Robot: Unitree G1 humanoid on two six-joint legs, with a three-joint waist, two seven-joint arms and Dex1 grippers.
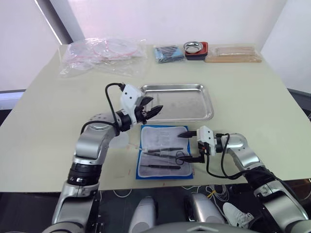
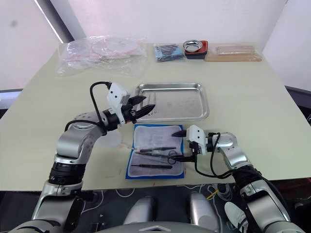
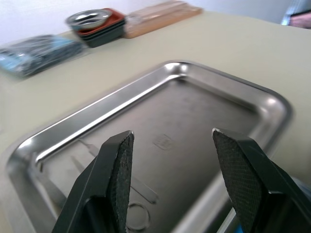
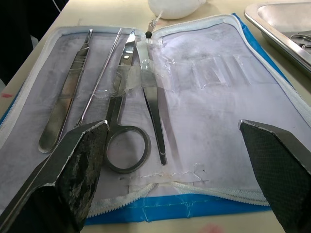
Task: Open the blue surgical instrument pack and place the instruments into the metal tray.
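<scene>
The blue surgical instrument pack (image 1: 164, 151) lies unfolded on the table, pale lining up, just in front of the metal tray (image 1: 189, 104). Several instruments (image 4: 124, 126) rest on the lining: ring-handled scissors, tweezers, a thin probe and a flat handle. A few more instruments lie in the tray's left end. My left gripper (image 1: 154, 110) hangs open over the tray's left rim, nothing between its fingers. My right gripper (image 1: 187, 145) is open low over the pack's right side, its fingers (image 4: 87, 145) empty and spanning the scissors' ring handle.
Along the far edge sit clear plastic bags (image 1: 104, 53), a darker blue packet (image 1: 169, 52), a small metal bowl in a red holder (image 1: 195, 47) and a wrapped wooden pack (image 1: 233, 53). A white rounded object (image 1: 119, 141) lies left of the pack.
</scene>
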